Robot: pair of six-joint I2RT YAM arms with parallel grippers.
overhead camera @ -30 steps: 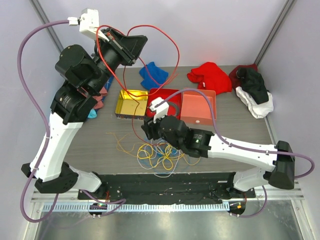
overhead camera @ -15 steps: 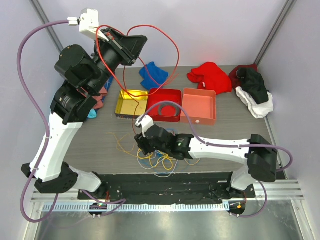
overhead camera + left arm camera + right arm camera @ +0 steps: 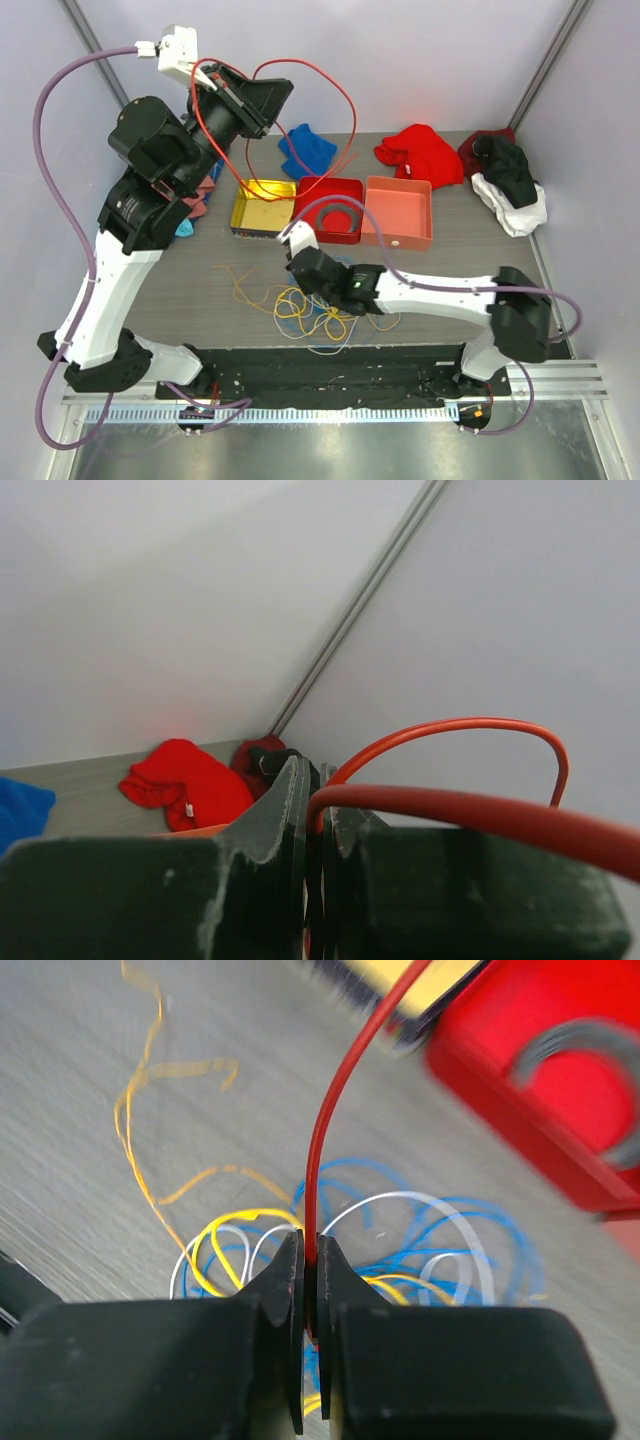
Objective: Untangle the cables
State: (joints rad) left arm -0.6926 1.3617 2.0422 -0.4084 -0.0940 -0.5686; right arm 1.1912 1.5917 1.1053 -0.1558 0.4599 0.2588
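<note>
A tangle of thin yellow, blue and white cables [image 3: 310,312] lies on the table near the front edge, with an orange cable [image 3: 240,285] trailing off to its left. A red cable [image 3: 345,95] loops high through the air between both grippers. My left gripper [image 3: 268,88] is raised at the back left and shut on the red cable [image 3: 450,730]. My right gripper [image 3: 298,272] sits low, just behind the tangle [image 3: 420,1230], and is shut on the red cable [image 3: 330,1130], which rises straight up from its tips. The orange cable [image 3: 140,1090] lies beyond, to the left.
A yellow tin [image 3: 262,205], a red tray [image 3: 345,185] holding a flat grey ring [image 3: 335,215], and a salmon tray [image 3: 400,185] stand mid-table. Blue cloth [image 3: 305,150], red cloth [image 3: 420,150] and black-and-white cloth [image 3: 510,180] lie at the back.
My right gripper has come down just behind the tangle, holding the red cable. My left arm has barely moved.
</note>
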